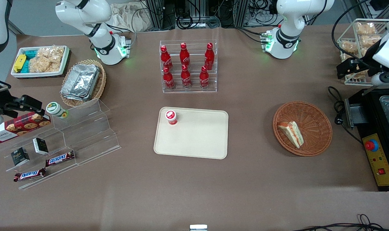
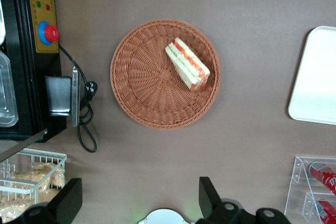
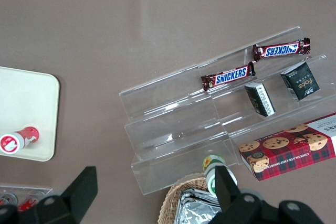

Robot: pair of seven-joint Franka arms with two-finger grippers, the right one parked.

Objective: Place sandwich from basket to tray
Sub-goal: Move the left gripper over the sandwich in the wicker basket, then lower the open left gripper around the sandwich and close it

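Observation:
The sandwich (image 1: 291, 133) (image 2: 187, 63), a pale bread wedge with orange-red and green layers, lies in the round reddish-brown wicker basket (image 1: 313, 115) (image 2: 147, 87). The cream tray (image 1: 197, 138) (image 2: 317, 77) lies flat mid-table, toward the parked arm from the basket. A small red-capped bottle (image 1: 171, 117) stands on one corner of the tray. My left gripper (image 1: 348, 68) (image 2: 139, 203) hangs high above the table, farther from the front camera than the basket and toward the working arm's end. It is open wide, with nothing between its fingers (image 2: 210, 198).
A black appliance with a red button (image 1: 378, 141) and a wire rack of snacks (image 1: 358, 41) sit beside the basket at the working arm's end. A rack of cola bottles (image 1: 188, 65) stands farther back than the tray. Acrylic steps with snack bars (image 1: 69, 138) are at the parked arm's end.

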